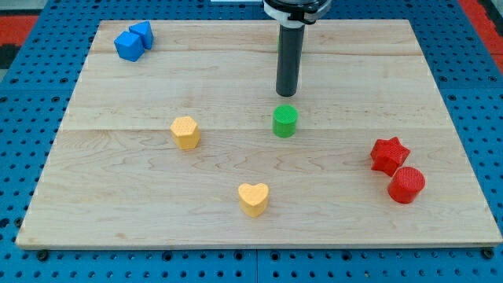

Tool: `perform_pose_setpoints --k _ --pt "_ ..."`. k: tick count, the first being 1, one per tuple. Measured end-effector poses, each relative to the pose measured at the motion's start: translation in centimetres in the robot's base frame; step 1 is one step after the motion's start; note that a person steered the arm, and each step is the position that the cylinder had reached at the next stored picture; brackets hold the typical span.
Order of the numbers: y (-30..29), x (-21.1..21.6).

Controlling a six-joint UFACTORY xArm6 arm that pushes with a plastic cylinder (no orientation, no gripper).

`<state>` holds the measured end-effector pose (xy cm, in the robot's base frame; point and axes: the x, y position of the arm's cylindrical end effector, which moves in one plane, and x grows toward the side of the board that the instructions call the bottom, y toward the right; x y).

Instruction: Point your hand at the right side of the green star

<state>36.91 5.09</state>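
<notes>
The only green block in full view is a round green cylinder (pixel 284 122) near the middle of the wooden board (pixel 354 86). The green star is mostly hidden behind the dark rod. My tip (pixel 286 93) is at the end of the dark rod, just above the green cylinder in the view. A small gap separates them and they do not touch.
Two blue blocks (pixel 129 45) (pixel 142 33) sit together at the view's top left. A yellow hexagon (pixel 185 132) lies left of the green cylinder and a yellow heart (pixel 253 198) below it. A red star (pixel 389 154) and a red cylinder (pixel 406 185) sit at the right.
</notes>
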Motion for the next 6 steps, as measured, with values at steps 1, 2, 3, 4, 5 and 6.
perform_pose_setpoints --k 1,2,3,4,5,6 --pt "0.04 -0.12" --pt "0.03 -0.12" --pt "0.03 -0.14" --pt "0.03 -0.16" --pt "0.05 -0.16" --pt "-0.06 -0.48"
